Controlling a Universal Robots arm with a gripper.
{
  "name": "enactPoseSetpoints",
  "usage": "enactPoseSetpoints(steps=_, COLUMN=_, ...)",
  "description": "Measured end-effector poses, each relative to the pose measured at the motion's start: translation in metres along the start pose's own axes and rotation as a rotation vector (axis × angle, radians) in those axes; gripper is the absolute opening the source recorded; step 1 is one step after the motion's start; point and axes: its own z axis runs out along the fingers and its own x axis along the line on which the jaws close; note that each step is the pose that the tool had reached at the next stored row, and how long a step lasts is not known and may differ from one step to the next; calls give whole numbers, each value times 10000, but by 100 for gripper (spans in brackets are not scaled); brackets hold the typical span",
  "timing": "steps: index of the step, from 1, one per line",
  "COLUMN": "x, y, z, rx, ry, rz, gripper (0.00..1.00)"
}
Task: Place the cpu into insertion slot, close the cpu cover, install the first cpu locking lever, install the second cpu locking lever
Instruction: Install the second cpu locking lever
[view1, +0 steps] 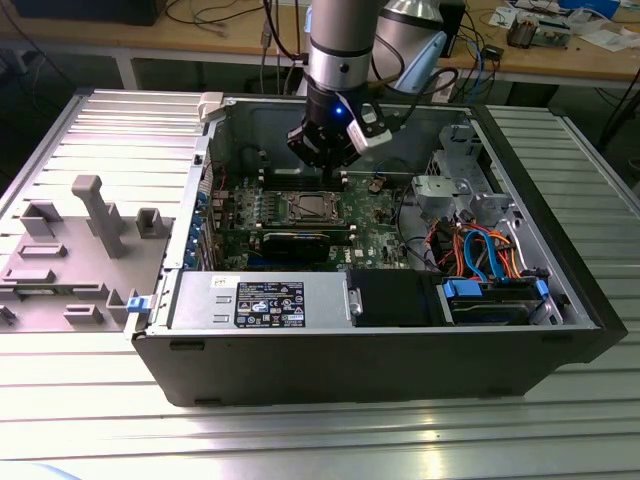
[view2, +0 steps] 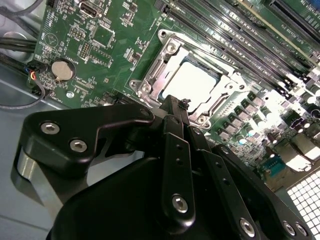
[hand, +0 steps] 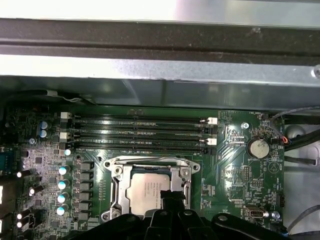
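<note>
Inside the open PC case (view1: 560, 300), on a ribbed metal table (view1: 300, 440):
Board: green motherboard (view1: 375, 235) lies flat in the case; the exterior view alone shows the whole box, the power supply (view1: 260, 300) along its near edge and the coloured cables (view1: 480, 250) at 3 o'clock of the socket.
Slot: insertion slot (hand: 150, 187) sits mid-board, silver rim, also seen in the exterior view (view1: 313, 208) and second wrist view (view2: 192, 82).
Cpu: cpu (hand: 145, 189) lies seated in the slot, silver top up; second wrist view (view2: 192, 82) shows it glaring bright, first wrist view shows it grey with faint print.
Cover: cpu cover (hand: 117, 172) is down flat around the chip, its window framing the top; second wrist view (view2: 155, 70) shows the frame's screws at the corners.
Levers: cannot tell from any view whether they are latched.
Gripper: gripper (view1: 325, 165) hangs over the board at 12 o'clock of the slot in the exterior view; in the second wrist view (view2: 176, 107) the fingers (view2: 172, 150) are pressed together into one narrow tip, nothing held, tip just at the cover's edge. First wrist view (hand: 167, 196) shows the tip overlapping the chip's edge; contact cannot be told.
Extras: memory slots (hand: 140, 132) run beyond the socket, coin battery (hand: 258, 147) off to one side, both clear in the first wrist view; grey plastic fixture (view1: 80, 240) on the table at 9 o'clock of the case, exterior view.
</note>
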Motion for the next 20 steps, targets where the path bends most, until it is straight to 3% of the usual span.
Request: enactPoseSetpoints(steps=20, x=1, y=-34, z=-1, rx=0, ry=0, rz=0, gripper=11)
